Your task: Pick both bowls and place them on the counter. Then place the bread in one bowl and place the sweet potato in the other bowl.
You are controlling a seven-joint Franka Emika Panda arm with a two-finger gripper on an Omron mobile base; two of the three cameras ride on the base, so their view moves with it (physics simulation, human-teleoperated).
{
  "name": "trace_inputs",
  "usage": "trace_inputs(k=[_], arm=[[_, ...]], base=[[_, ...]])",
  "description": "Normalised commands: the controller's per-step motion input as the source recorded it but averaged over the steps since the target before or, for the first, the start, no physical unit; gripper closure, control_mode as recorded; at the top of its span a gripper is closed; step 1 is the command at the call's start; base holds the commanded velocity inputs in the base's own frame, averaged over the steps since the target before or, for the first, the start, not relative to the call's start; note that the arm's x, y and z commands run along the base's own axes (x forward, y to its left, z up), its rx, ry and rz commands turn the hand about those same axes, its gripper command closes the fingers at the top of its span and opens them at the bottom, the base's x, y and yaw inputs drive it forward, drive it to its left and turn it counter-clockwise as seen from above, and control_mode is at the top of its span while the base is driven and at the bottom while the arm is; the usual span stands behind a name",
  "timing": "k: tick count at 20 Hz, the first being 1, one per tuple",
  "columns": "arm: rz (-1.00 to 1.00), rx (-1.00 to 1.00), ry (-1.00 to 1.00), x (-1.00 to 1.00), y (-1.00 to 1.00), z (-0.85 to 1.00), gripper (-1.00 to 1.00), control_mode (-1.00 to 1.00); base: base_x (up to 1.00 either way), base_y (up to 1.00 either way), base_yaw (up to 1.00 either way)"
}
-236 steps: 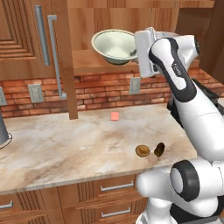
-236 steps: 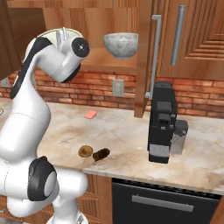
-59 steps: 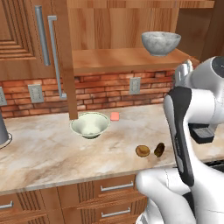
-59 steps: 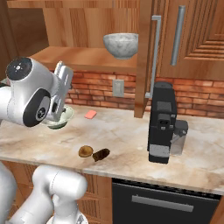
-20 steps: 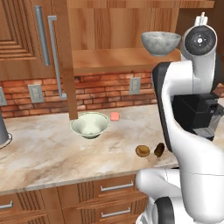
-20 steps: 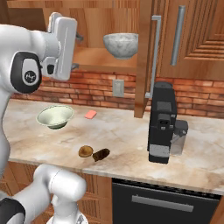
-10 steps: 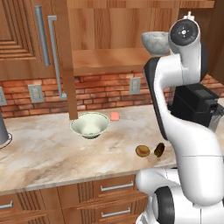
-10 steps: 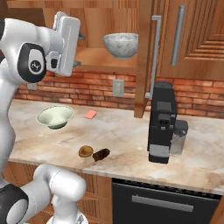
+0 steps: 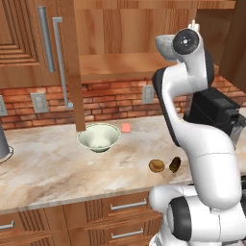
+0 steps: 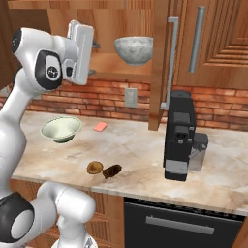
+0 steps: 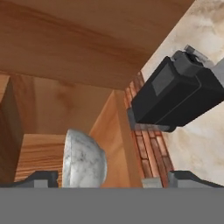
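Marbled beige stone makes up the desk (image 9: pixel 53 173), which runs across the lower half of both base views. On it, left of centre in the left base view, sits the cream-white bowl (image 9: pixel 99 137) with its pale green inside, upright and holding nothing. Just beside it to the right lies a small pink square (image 9: pixel 126 127), apart from the rim. Nearer the front edge, right of centre, the round tan bread (image 9: pixel 156 166) and the dark brown sweet potato (image 9: pixel 175 164) lie close together; whether they touch I cannot tell. In the right base view the same pair shows at lower centre-left, bread (image 10: pixel 95 167) on the left and sweet potato (image 10: pixel 112 171) on the right.

The grey stone-look bowl (image 10: pixel 133 50) stands on the wooden shelf (image 10: pixel 121 71) at the top centre of the right base view. In the hand view it appears at lower left, seen on its side (image 11: pixel 84 159). The gripper (image 11: pixel 112 179) is raised to shelf height and points at that bowl; its jaws stand spread wide, one tip at each lower corner of the hand view, with nothing between them and no contact with the bowl.

A black coffee machine (image 10: pixel 179 135) stands on the desk at right of centre in the right base view.
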Motion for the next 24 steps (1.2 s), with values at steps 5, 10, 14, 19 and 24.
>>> trace_inputs(k=[5,10,14,19,24], arm=[[0.00,0.00,0.00,0.51,0.00,0.00,-1.00,-1.00],[0.00,0.00,0.03,0.47,0.00,0.00,-1.00,-1.00],[0.00,0.00,0.07,0.55,0.00,0.01,-1.00,-1.00],[0.00,0.00,0.09,0.50,-0.06,0.01,-1.00,-1.00],[0.00,0.00,0.03,0.45,-0.06,0.00,-1.00,-1.00]], base=[[0.00,0.00,0.00],[0.00,0.00,0.00],[0.00,0.00,0.00],[0.00,0.00,0.00],[0.00,0.00,0.00]])
